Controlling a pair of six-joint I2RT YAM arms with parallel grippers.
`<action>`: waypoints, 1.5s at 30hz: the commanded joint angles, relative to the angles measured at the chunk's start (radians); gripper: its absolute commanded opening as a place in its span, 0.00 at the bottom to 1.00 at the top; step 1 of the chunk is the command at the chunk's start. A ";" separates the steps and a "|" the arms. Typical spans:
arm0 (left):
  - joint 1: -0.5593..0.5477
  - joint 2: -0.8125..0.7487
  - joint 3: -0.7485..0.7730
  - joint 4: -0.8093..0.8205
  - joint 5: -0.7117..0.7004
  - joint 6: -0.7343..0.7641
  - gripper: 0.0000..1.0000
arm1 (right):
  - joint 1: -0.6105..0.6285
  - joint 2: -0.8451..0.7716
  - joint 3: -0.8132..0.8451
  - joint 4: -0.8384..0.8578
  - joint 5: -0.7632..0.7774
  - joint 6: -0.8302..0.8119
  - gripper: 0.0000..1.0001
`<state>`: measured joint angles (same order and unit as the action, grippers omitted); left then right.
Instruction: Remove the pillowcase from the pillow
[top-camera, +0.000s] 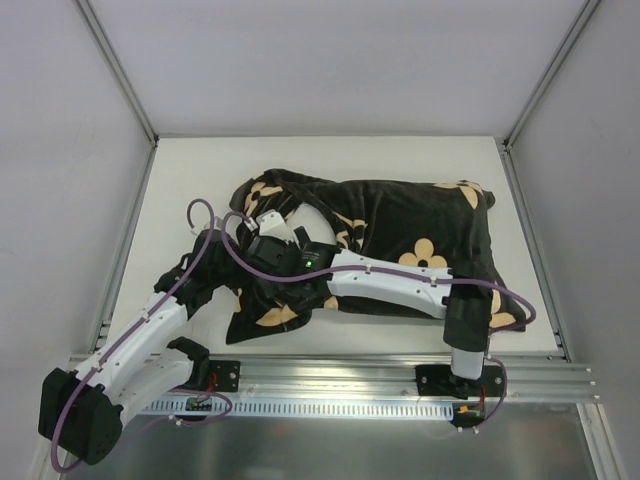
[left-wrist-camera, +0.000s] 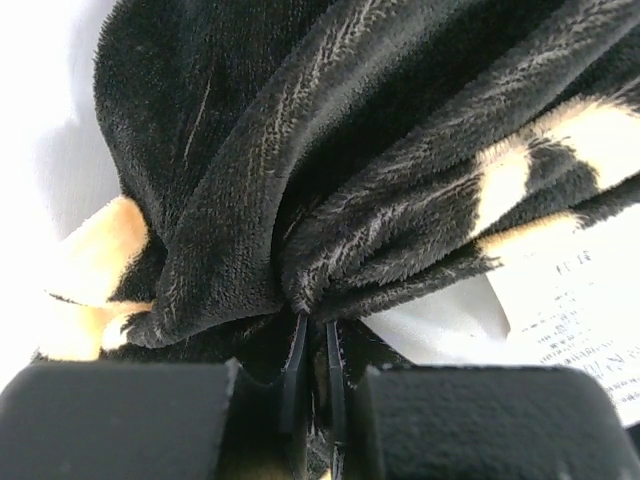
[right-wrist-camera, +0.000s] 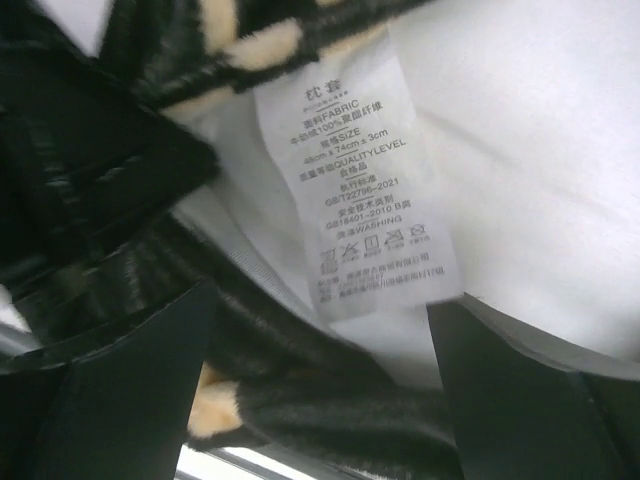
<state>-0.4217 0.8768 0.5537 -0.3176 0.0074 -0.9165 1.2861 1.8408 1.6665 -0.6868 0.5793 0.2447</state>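
Black plush pillowcase with tan flower motifs (top-camera: 400, 225): laid on the white table (top-camera: 200, 180), the plain white stuffed pillow (right-wrist-camera: 540, 150) enclosed and bared only at the open end. Left gripper (left-wrist-camera: 312, 338): clamped on a gathered fold, presumably for peeling. Right gripper (right-wrist-camera: 320, 390): fingers held apart beside the white care label (right-wrist-camera: 355, 180).

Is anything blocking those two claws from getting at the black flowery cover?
Nothing visible does. The left gripper is already shut on a fold of the pillowcase. The right gripper is open at the cover's mouth, with only its care label and the white pillow in front of it.
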 joint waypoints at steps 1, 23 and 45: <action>0.032 -0.025 -0.038 -0.055 0.034 0.036 0.00 | -0.031 0.020 0.039 -0.059 0.004 0.016 0.91; 0.047 -0.029 -0.075 -0.044 0.057 0.028 0.00 | -0.156 0.227 0.116 -0.149 0.074 0.186 0.99; 0.047 -0.009 -0.081 -0.017 0.071 0.031 0.00 | -0.219 0.084 -0.110 -0.154 0.154 0.516 0.97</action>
<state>-0.3786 0.8581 0.4942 -0.2241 0.0895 -0.9043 1.1095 1.9045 1.5902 -0.6861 0.5640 0.6827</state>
